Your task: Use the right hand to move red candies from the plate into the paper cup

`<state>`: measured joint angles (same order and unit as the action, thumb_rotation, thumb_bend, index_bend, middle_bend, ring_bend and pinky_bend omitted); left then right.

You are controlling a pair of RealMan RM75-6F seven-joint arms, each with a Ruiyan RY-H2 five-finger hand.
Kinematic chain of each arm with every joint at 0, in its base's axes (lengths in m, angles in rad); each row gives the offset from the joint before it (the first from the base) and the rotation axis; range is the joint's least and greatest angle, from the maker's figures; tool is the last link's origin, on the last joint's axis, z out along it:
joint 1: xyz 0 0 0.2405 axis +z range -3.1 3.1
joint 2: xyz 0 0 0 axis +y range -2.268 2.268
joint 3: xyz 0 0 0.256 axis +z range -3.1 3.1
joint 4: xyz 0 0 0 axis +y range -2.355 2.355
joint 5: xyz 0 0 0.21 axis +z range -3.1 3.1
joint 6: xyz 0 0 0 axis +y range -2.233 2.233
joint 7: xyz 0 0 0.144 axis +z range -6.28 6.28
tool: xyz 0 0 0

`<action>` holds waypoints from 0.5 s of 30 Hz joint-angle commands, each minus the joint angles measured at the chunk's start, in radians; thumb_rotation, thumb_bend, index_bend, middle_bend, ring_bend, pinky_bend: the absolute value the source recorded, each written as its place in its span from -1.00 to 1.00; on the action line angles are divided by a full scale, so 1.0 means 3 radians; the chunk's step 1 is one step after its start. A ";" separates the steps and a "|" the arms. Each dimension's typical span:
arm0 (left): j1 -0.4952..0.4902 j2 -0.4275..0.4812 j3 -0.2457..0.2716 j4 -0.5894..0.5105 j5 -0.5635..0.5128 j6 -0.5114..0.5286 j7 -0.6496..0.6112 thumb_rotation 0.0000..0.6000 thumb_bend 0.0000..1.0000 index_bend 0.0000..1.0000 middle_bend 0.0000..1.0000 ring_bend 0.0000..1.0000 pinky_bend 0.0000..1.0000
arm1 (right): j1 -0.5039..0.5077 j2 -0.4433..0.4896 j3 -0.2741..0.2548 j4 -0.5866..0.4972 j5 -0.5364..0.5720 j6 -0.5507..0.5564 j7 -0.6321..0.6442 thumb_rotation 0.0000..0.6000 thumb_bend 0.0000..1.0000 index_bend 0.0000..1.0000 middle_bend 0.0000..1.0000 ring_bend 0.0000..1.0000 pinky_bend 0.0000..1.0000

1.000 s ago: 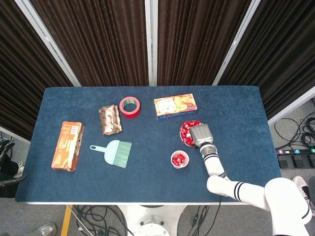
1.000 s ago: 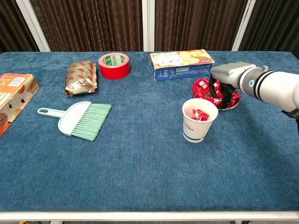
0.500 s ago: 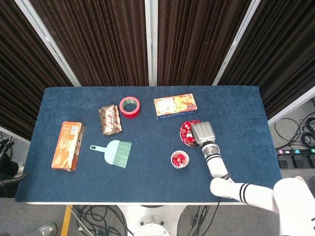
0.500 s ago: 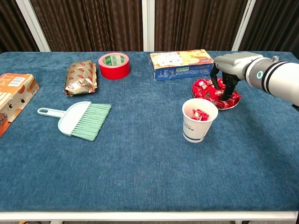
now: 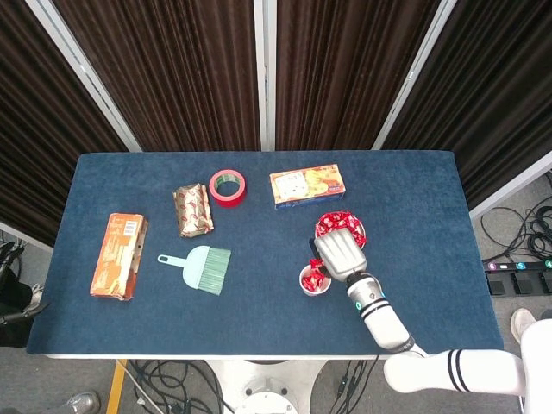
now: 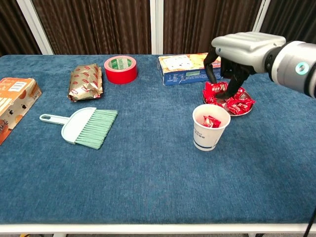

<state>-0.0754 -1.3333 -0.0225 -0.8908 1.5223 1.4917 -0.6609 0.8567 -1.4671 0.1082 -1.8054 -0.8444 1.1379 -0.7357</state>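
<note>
Above the paper cup (image 6: 211, 126), the right hand (image 6: 232, 58) is pinching a red candy (image 6: 218, 87) — lifted off the plate (image 6: 245, 109), apparently for dropping in.

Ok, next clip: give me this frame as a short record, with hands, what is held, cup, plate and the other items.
right hand: raised above the paper cup, pinching a red candy
left hand: not in view
paper cup: upright, red candies inside
plate: behind the cup, candies on it
other items: red tape roll, brush, snack box, foil packet, orange box
</note>
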 commanded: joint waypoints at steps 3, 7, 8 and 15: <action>0.0016 0.0031 -0.0004 -0.0063 -0.0009 0.0021 0.0046 0.46 -0.82 -0.71 -0.73 -0.89 -0.62 | -0.0056 0.0005 -0.0124 -0.0090 -0.0119 0.0014 -0.0059 1.00 -0.63 0.26 1.00 1.00 0.89; 0.0028 0.0048 -0.0009 -0.0084 -0.0025 0.0019 0.0056 0.45 -0.82 -0.71 -0.73 -0.89 -0.62 | -0.0048 -0.0047 -0.0117 -0.0033 -0.0107 -0.0011 -0.0083 1.00 -0.67 0.25 1.00 1.00 0.89; 0.0028 0.0049 -0.0010 -0.0084 -0.0027 0.0017 0.0055 0.45 -0.82 -0.71 -0.73 -0.89 -0.62 | -0.0047 -0.0055 -0.0112 -0.0018 -0.0109 -0.0018 -0.0079 1.00 -0.70 0.25 1.00 1.00 0.89; 0.0029 0.0045 -0.0019 -0.0056 -0.0039 0.0006 0.0018 0.45 -0.82 -0.71 -0.73 -0.89 -0.62 | -0.0006 -0.0103 -0.0063 0.0122 -0.0021 -0.0150 -0.0045 1.00 -0.95 0.07 1.00 1.00 0.89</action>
<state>-0.0667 -1.3196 -0.0277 -0.9081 1.5111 1.4938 -0.6547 0.8525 -1.4954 0.0862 -1.7726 -0.8532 1.0962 -0.7509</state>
